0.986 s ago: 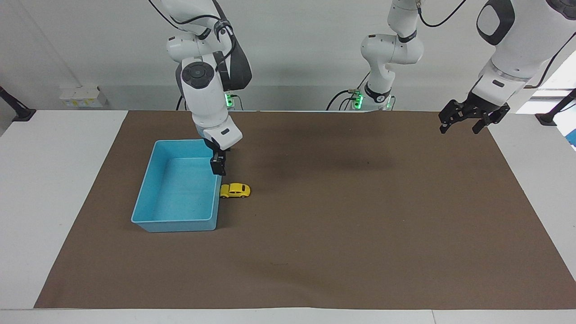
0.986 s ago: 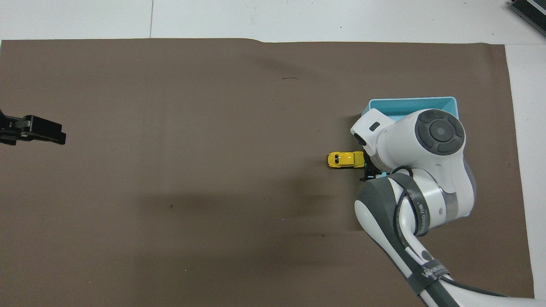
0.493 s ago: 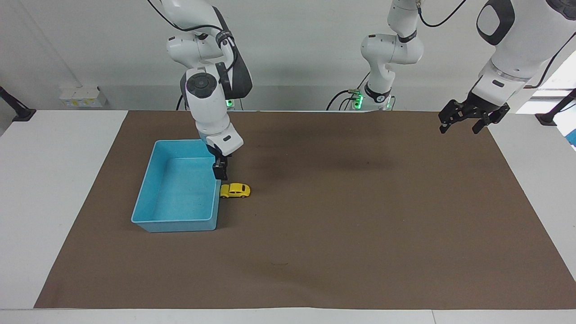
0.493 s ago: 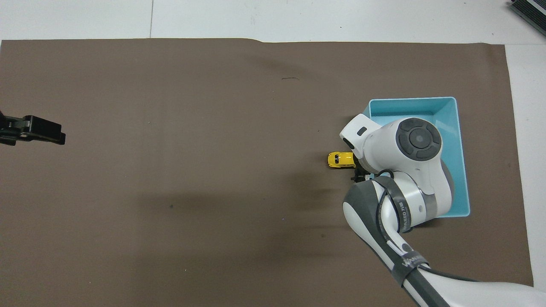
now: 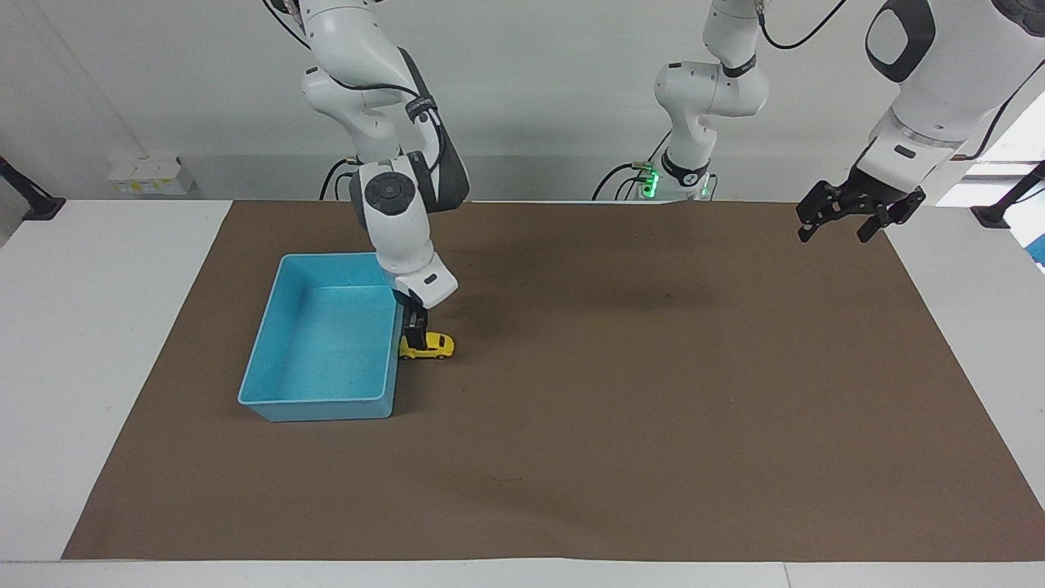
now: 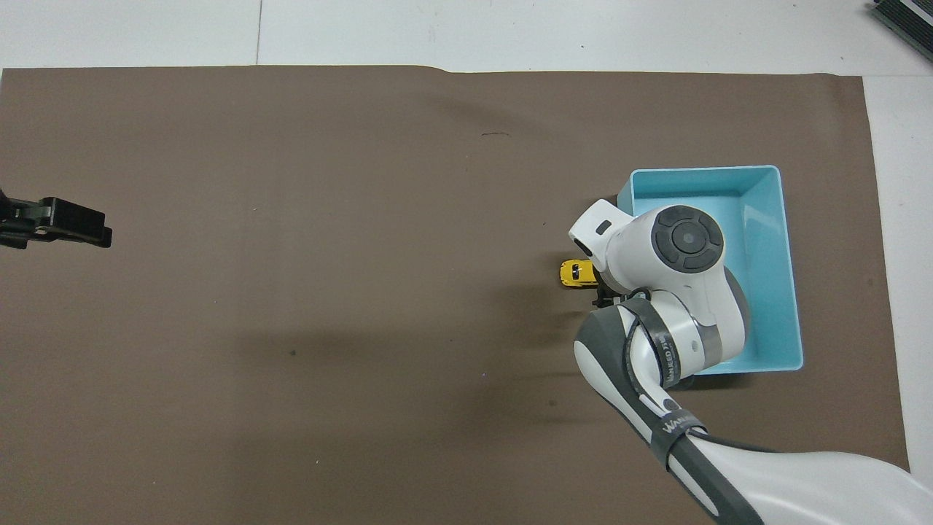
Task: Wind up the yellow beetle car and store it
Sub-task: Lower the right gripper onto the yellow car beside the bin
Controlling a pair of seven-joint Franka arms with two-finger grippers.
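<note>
The yellow beetle car (image 5: pixel 428 347) stands on the brown mat, right beside the long wall of the light blue tray (image 5: pixel 318 408), on the side toward the left arm's end. My right gripper (image 5: pixel 417 333) is down low over the end of the car nearest the tray. In the overhead view the right wrist covers most of the car (image 6: pixel 574 273), and only its end away from the tray (image 6: pixel 703 175) shows. My left gripper (image 5: pixel 834 235) is open and empty, and waits raised over the mat's edge at the left arm's end; it also shows in the overhead view (image 6: pixel 91 227).
The brown mat (image 5: pixel 653 384) covers most of the white table. The tray's inside holds nothing. The right arm's elbow and wrist hang over the tray wall nearest the car.
My right gripper has come down lower over the car's tray end. The car, the tray and the left arm have not moved.
</note>
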